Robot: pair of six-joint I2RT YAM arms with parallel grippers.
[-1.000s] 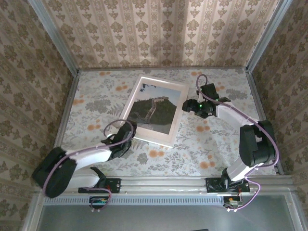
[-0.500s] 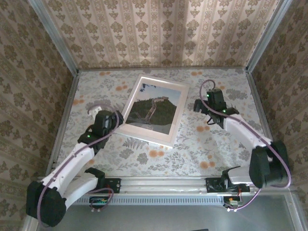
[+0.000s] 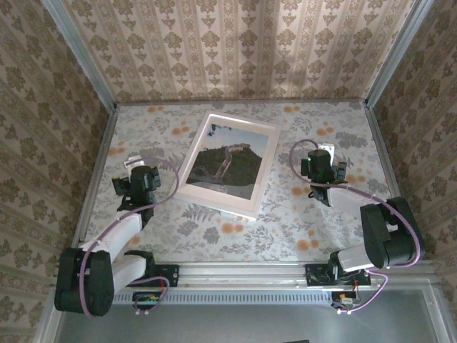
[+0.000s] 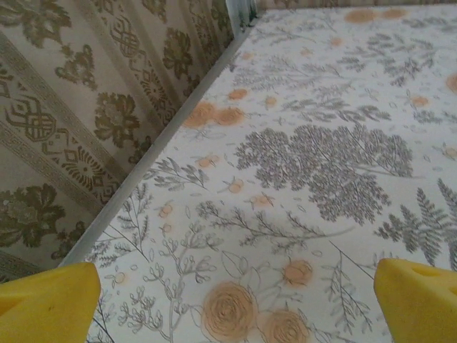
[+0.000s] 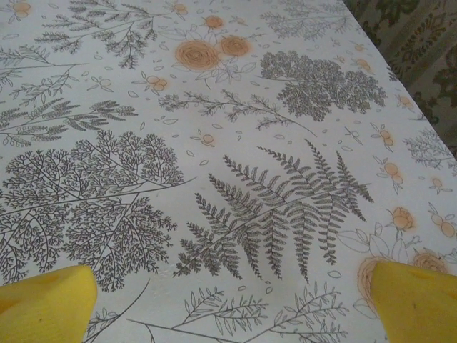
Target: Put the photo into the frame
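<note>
The frame (image 3: pixel 217 206), white and thin-edged, lies flat and slightly tilted at the table's middle. The photo (image 3: pixel 228 161), a dark hill with a pale path under a light sky, lies inside its border. My left gripper (image 3: pixel 137 173) hovers left of the frame's lower left corner, apart from it. In the left wrist view this gripper (image 4: pixel 232 314) is open, its yellow fingertips (image 4: pixel 46 304) wide apart over bare tablecloth. My right gripper (image 3: pixel 320 158) hangs to the right of the frame, not touching it. The right wrist view shows it (image 5: pixel 228 307) open, nothing between its yellow fingertips (image 5: pixel 414 300).
A floral tablecloth (image 3: pixel 314 214) covers the table. Patterned walls close in the left (image 4: pixel 78 107), back and right sides, with a metal rail (image 3: pixel 250 271) along the near edge. Open cloth lies on both sides of the frame.
Both grippers have left the frame's edges and opened. The left one drew away to the left from the lower left corner; the right one pulled back to the right.
</note>
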